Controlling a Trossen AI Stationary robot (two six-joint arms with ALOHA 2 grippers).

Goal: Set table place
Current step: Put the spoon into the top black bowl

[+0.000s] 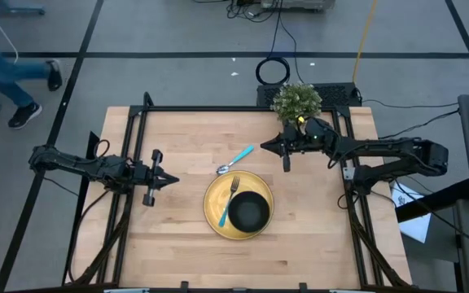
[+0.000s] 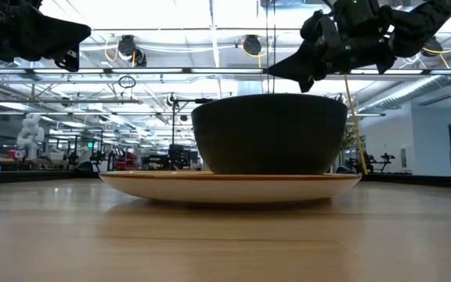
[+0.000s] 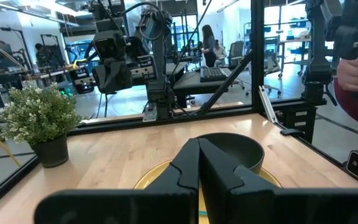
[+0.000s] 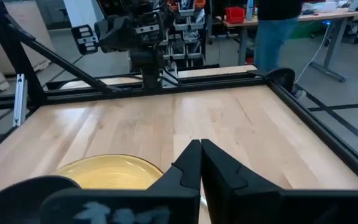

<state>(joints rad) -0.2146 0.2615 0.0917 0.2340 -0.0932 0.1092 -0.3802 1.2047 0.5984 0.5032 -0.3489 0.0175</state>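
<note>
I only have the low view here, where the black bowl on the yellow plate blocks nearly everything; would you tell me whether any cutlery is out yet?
Observer: Yes. A blue-handled fork lies on the yellow plate, beside the black bowl, on the left arm's side.
Operator: Thank you. Is there a spoon as well?
Observer: A blue-handled spoon lies on the table just off the plate's far rim, not on the plate.
Operator: And where are the grippers?
Observer: The left gripper is shut and empty, off to the plate's left. The right gripper, also shut and empty, is beyond the spoon, near a small potted plant.
</note>
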